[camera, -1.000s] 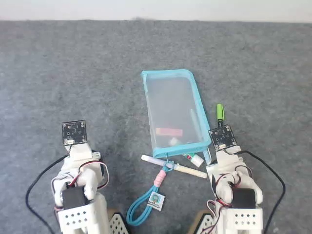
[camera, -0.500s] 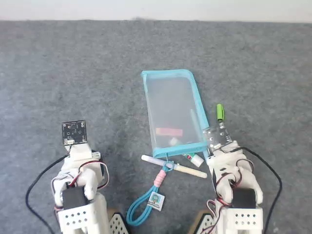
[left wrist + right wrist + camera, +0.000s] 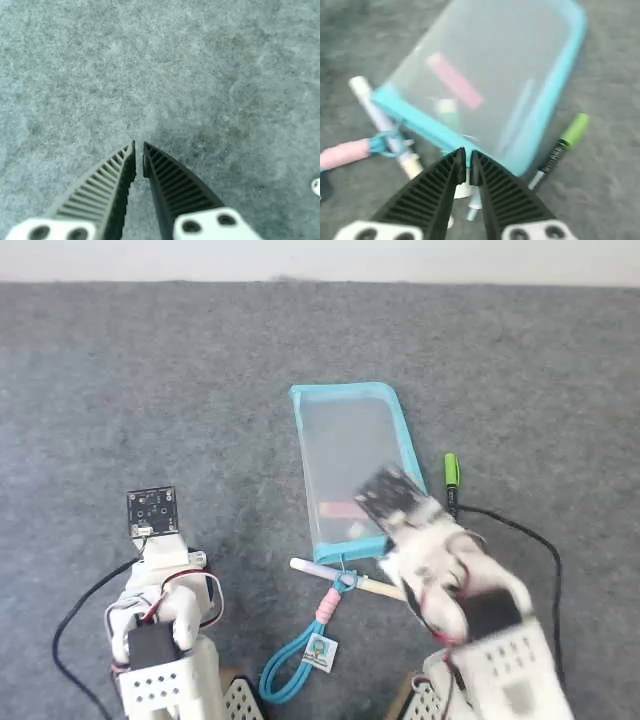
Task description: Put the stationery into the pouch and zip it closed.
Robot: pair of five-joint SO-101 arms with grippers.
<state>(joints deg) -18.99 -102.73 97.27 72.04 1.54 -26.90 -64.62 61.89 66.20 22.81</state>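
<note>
A clear pouch (image 3: 350,455) with a turquoise zip border lies mid-table, a pink label inside it. The pouch (image 3: 490,85) spreads out ahead of my right gripper (image 3: 466,152), whose fingers are shut with nothing between them. A white pen (image 3: 325,572) lies across the pouch's near end, beside a blue strap (image 3: 300,648) with a pink sleeve. A green-capped marker (image 3: 451,478) rests at the pouch's right side; the marker (image 3: 560,147) is close by my right fingertips. My right arm (image 3: 440,560) hangs over the pouch's near right corner. My left gripper (image 3: 138,147) is shut over bare carpet.
Grey carpet (image 3: 150,380) covers the table. My left arm (image 3: 160,610) sits at the near left, well away from the pouch. A small white tube (image 3: 462,189) lies under my right gripper by the pouch's near edge.
My right arm has lifted and swung forward and left, from beside the pouch's near right corner to above it. The left arm and the objects have stayed put.
</note>
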